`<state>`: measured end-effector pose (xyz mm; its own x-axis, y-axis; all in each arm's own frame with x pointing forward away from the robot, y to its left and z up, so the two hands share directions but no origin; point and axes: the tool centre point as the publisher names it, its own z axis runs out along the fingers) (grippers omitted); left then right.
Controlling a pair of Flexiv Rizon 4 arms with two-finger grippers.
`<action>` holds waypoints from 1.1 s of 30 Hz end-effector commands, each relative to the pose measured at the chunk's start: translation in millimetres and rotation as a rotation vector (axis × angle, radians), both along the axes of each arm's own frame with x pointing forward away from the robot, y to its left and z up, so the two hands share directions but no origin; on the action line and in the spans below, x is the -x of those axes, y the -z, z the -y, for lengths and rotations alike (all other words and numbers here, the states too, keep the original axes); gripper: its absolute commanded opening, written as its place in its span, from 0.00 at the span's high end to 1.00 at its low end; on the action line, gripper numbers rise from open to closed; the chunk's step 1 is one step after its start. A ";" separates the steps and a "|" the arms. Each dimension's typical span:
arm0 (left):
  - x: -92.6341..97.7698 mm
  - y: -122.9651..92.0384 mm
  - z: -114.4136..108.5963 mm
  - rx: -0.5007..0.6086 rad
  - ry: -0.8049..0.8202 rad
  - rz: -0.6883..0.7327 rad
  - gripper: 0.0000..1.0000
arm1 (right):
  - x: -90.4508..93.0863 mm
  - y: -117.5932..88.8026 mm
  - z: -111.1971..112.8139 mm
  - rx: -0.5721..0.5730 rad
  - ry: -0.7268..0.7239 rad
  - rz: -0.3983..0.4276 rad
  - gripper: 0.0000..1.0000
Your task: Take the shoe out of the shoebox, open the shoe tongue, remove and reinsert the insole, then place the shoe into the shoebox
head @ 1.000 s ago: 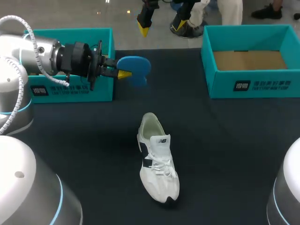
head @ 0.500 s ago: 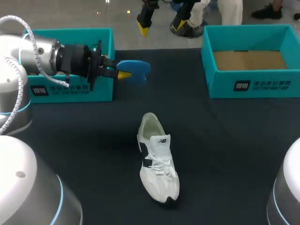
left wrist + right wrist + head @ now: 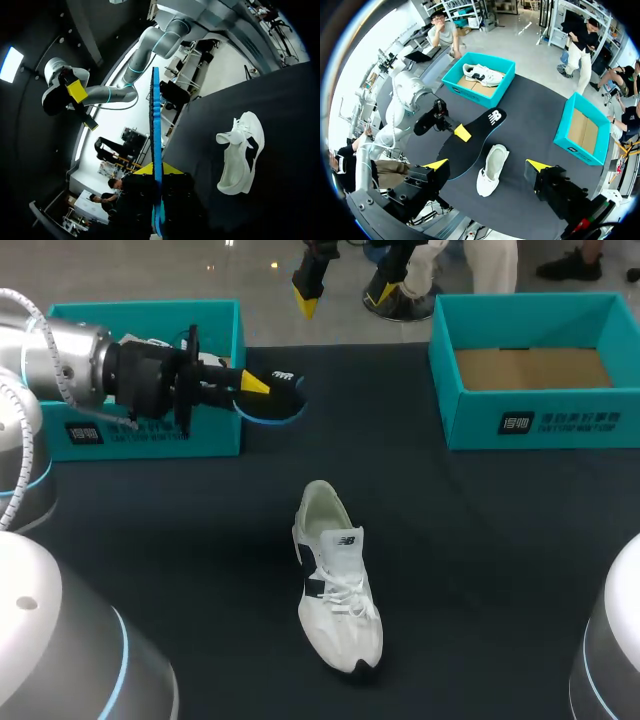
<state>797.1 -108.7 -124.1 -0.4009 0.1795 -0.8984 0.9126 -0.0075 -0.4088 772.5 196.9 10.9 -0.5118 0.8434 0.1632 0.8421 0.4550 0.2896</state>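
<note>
The white shoe [image 3: 335, 580] lies on its sole on the dark table, toe toward the front edge, its opening bare inside. My left gripper [image 3: 254, 384] hovers by the left teal shoebox [image 3: 150, 430], shut on one end of the insole [image 3: 277, 400], whose dark top and blue rim show. In the left wrist view the insole [image 3: 156, 145] stands edge-on between the yellow tips [image 3: 155, 170], with the shoe [image 3: 240, 152] off to one side. High above the table, my right gripper [image 3: 486, 167] is open and empty, looking down on the insole [image 3: 475, 135] and shoe [image 3: 492, 167].
A second white shoe [image 3: 482, 74] rests inside the left shoebox [image 3: 455, 85]. The right teal shoebox [image 3: 535, 420] holds only its cardboard floor. Dark tabletop [image 3: 480, 560] surrounds the shoe.
My left gripper has rolled the insole over, so its dark top faces up instead of the blue underside, and it has drawn back slightly to the left. The shoe stays put.
</note>
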 end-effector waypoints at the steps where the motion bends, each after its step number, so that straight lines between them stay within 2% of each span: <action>1: 7.7 8.9 -2.6 -0.004 0.004 0.183 1.00 | -1.0 0.0 -0.2 0.001 0.001 -0.001 0.00; 5: 12.9 21.6 -4.5 -0.074 -0.019 0.128 1.00 | -1.0 0.0 -0.2 0.001 0.001 -0.001 0.00; 29: 12.9 21.6 -4.5 -0.074 -0.019 0.128 1.00 | -1.0 0.0 -0.2 0.001 0.001 -0.001 0.00; 30: 13.5 21.1 -5.1 -0.118 -0.001 0.185 1.00 | -1.0 0.0 -0.2 0.001 0.001 -0.001 0.00; 31: 13.9 20.6 -5.8 -0.118 0.014 0.274 1.00 | -1.0 0.0 -0.2 0.001 0.001 -0.001 0.00; 33: 16.7 19.0 -8.9 -0.088 0.018 0.340 1.00 | -1.0 0.0 -0.2 0.001 0.001 -0.001 0.00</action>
